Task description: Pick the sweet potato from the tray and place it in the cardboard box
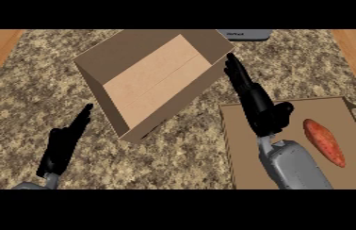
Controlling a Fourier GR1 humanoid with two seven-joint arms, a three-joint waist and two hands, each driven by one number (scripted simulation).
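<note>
While your right hand (261, 109) hovers open-fingered and empty, the pick isn't begun: move right onto the potato (324, 142).

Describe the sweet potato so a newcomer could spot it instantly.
Start at the flat brown tray at the counter's lower right, right of the open cardboard box. The sweet potato lies on the tray's right part, right of the right hand. It is the only orange-red, elongated, tapered thing there.
</note>
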